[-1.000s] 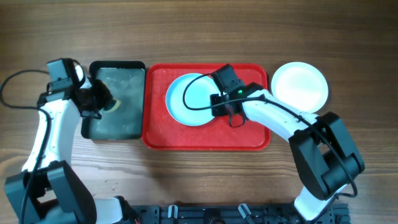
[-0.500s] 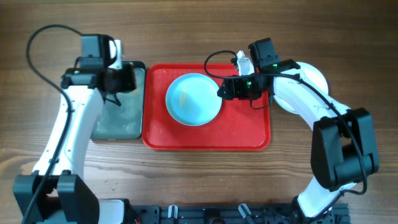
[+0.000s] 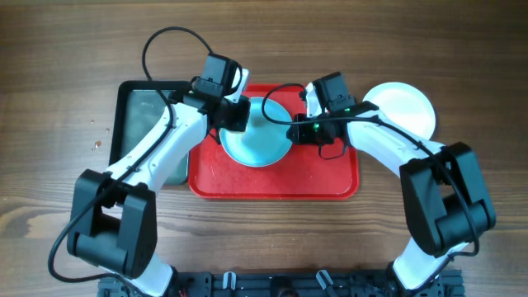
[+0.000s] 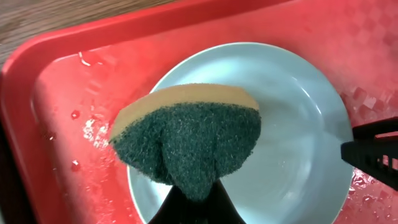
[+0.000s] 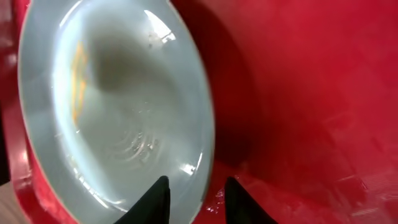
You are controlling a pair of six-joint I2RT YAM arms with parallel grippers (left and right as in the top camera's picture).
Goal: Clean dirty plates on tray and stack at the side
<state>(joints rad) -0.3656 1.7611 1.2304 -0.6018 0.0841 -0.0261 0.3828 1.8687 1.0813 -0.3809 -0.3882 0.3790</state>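
Overhead view: we logged the red tray (image 3: pixel 272 177) at mid-table (image 3: pixel 462 49), with one pale turquoise plate (image 3: pixel 257 148) lying flat in its upper-centre part. A white plate (image 3: pixel 406 109) sat on the wood just beside the tray's upper right corner, off the tray. A black tray (image 3: pixel 140 115) lay against the red tray's left edge.

Left wrist view: the left gripper (image 4: pixel 193 202) was pinched closed on a sponge (image 4: pixel 189 137), green scouring face toward the lens and yellow layer behind. The sponge hung over the turquoise plate's left half; we could not tell whether they touched. Water droplets (image 4: pixel 90 127) dotted the tray floor.

Right wrist view: the right gripper (image 5: pixel 196 198) had its fingers partly apart, straddling the plate's right rim. One finger was over the plate's well, the other over the tray floor. We could not confirm contact with the rim.
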